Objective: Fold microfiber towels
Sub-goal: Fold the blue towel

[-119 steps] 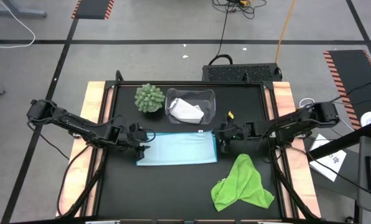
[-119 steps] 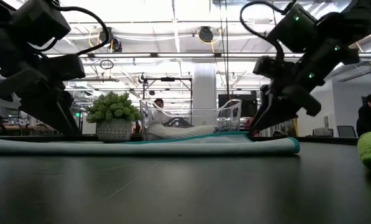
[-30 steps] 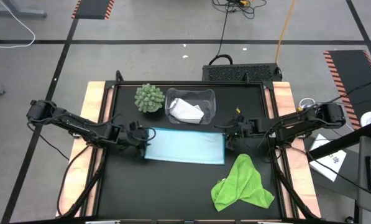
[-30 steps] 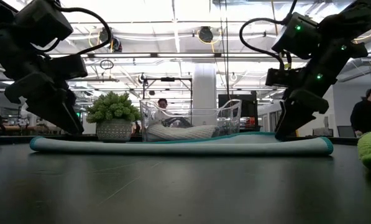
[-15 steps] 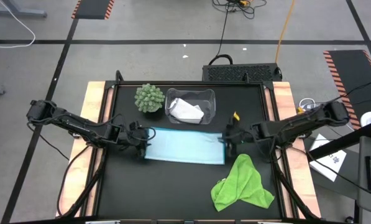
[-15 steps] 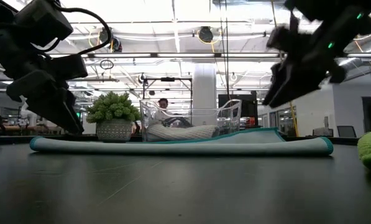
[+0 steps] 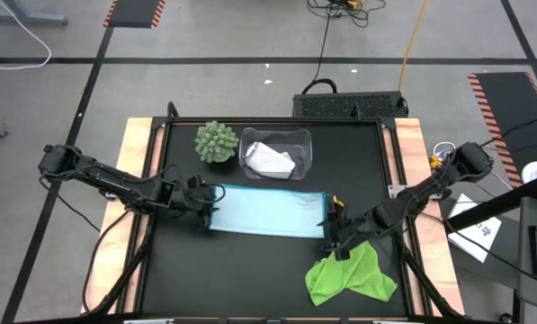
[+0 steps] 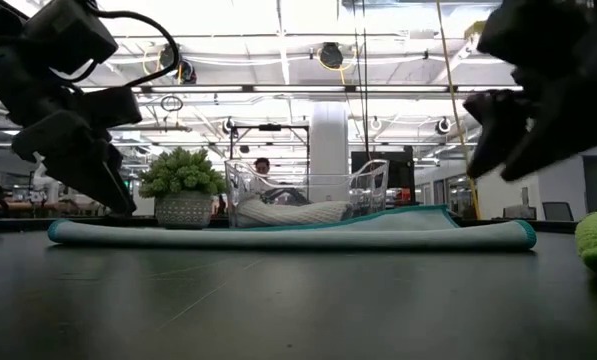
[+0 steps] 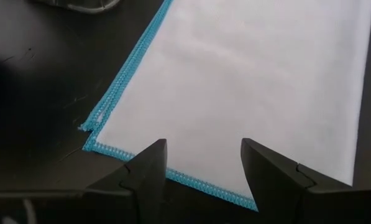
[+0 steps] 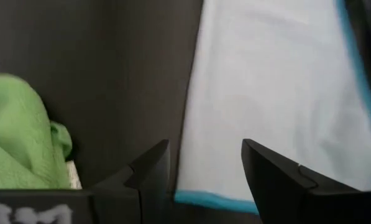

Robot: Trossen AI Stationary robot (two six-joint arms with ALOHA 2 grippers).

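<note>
The light blue towel (image 7: 268, 211) lies flat and folded on the black table, a long strip running left to right. My left gripper (image 7: 210, 205) is open and low at the towel's left end, whose teal-stitched edge (image 9: 173, 171) runs between its fingers. My right gripper (image 7: 331, 232) is open and raised off the table (image 8: 498, 150), over the towel's near right corner (image 10: 197, 199) and beside the lime green towel (image 7: 353, 274), which lies crumpled at the near right. The white towel (image 7: 270, 160) lies in the clear bin. My left gripper stands with its open fingers (image 9: 151, 165) on either side of the blue towel's left-end edge, coming from the table's left and slanting down. I cannot tell whether the fingertips touch the cloth.
The clear plastic bin (image 7: 299, 139) and the round green spiky plant (image 7: 216, 141) stand at the far side, just behind the blue towel. Bare black table lies at the near left. People show in the room beyond the table.
My right gripper has lifted from the blue towel's right end and gone toward the table's near edge, ending above the gap between the blue and green towels. The blue towel has shifted a little to the right and kept its shape.
</note>
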